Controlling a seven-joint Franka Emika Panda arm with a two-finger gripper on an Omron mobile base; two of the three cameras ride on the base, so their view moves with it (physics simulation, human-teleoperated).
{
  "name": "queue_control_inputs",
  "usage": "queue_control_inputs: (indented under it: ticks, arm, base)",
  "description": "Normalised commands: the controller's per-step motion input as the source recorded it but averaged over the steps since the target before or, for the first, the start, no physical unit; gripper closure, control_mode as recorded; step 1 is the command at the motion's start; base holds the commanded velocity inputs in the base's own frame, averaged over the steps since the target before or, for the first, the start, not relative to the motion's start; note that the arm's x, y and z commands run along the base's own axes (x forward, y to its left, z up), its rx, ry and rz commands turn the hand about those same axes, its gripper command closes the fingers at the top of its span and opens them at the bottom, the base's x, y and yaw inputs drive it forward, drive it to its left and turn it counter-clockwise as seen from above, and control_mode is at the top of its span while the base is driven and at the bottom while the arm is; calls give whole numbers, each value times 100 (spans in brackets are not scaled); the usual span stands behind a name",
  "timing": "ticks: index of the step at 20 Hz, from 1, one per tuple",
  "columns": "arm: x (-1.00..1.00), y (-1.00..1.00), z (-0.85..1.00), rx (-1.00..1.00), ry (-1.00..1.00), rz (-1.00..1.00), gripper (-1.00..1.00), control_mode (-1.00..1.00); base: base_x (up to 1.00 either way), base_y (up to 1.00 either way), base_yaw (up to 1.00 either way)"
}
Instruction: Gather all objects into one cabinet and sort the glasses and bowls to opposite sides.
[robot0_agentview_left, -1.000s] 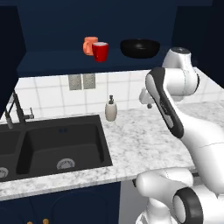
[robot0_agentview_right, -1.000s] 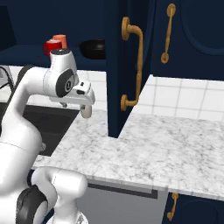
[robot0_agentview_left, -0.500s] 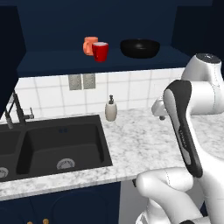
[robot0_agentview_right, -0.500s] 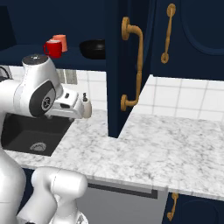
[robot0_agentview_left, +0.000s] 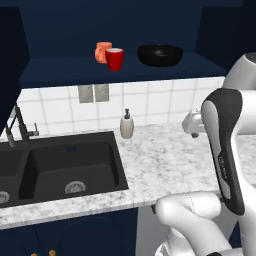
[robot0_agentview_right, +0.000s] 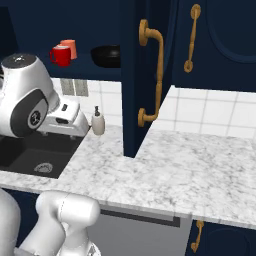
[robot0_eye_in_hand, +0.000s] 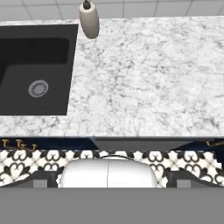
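- The wall cabinet (robot0_agentview_left: 120, 70) is open, and its door (robot0_agentview_right: 131, 75) swings out toward the camera in the right base view, with the long curved brass handle (robot0_agentview_right: 156, 75) running straight up and down.
- On the navy shelf the red cup (robot0_agentview_left: 114, 59) stands upright, mouth up. A salmon-orange cup (robot0_agentview_left: 102, 51) sits just behind it on the left, touching or nearly so. I can make out one orange cup for sure.
- The black bowl (robot0_agentview_left: 160, 55) is on the same shelf to the right of the cups, rim up, wide axis lying along the shelf. There's a clear gap between it and the red cup.
- Below, a soap dispenser (robot0_agentview_left: 127, 125) stands on the marble counter (robot0_agentview_left: 165, 160) next to the black sink (robot0_agentview_left: 65, 165).
- The hand view looks straight down at counter and sink (robot0_eye_in_hand: 35, 70). Fingertips are visible wide apart at the bottom, so I can tell the gripper is open.
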Motion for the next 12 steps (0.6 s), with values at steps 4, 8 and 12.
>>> queue_control_inputs:
  ticks: [4,8,12]
  arm:
    - [0,0,0,0,0,0,-100,100]
    - [0,0,0,0,0,0,-100,100]
    - [0,0,0,0,0,0,-100,100]
  base:
    - [-84,-15,0]
    - [-100,-10,0]
    - [-74,0,-3]
